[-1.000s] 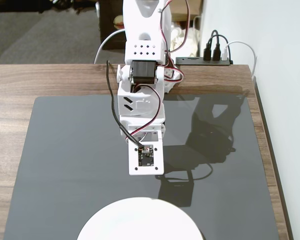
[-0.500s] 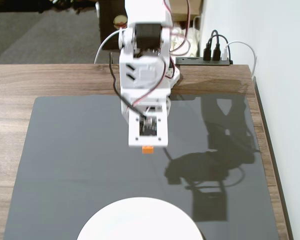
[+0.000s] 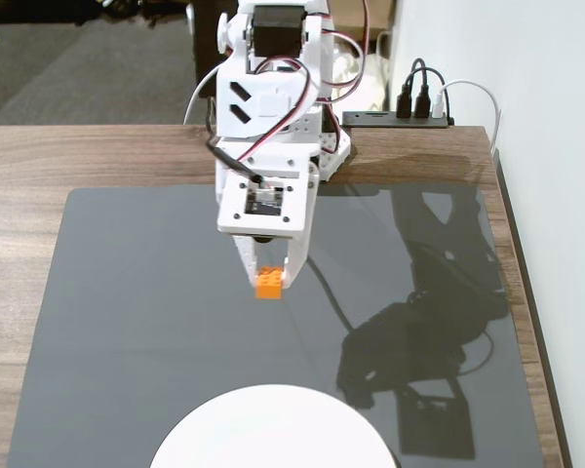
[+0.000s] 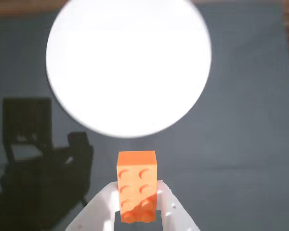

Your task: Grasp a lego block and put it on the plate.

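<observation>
**Operator:** I have the hand (image 3: 269,280) closed on the lego block (image 3: 268,283), raised above the dark mat (image 3: 127,292) on the bench (image 3: 19,156). In the wrist view the white fingers (image 4: 171,209) pinch the brick (image 4: 137,185) on its two long sides, near its rear end, and the front end sticks out free.

**Observer:** How do you expect it to handle?

**Operator:** I'd judge it light and rigid, hard plastic, so it won't deform. The smooth sides could slip if the grip loosens, and the hold is on one end only, so it might pivot. A hold across the middle of the long sides would be safer.

**Observer:** And the counts?

**Operator:** One orange block, studs up, two rows of them. One white plate (image 3: 270,429), empty, at the near edge of the mat in the fixed view; from the wrist it lies straight ahead (image 4: 130,62), clear of the brick. One arm, one hand.
</observation>
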`<action>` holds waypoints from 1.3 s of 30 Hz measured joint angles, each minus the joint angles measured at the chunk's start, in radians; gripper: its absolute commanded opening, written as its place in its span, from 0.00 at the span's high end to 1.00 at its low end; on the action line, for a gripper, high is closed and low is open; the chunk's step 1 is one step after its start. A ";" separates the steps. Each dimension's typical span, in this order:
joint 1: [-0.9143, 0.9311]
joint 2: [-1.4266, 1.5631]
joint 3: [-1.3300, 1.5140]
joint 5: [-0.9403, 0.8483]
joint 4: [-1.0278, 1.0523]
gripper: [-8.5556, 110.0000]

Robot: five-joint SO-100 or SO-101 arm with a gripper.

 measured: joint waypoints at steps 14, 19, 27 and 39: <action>0.041 -0.229 -0.192 0.006 -0.080 0.89; 0.028 -0.390 -0.299 0.006 -0.083 0.89; -0.011 -0.584 -0.411 0.018 -0.086 0.89; -0.023 -0.718 -0.468 0.035 -0.121 0.89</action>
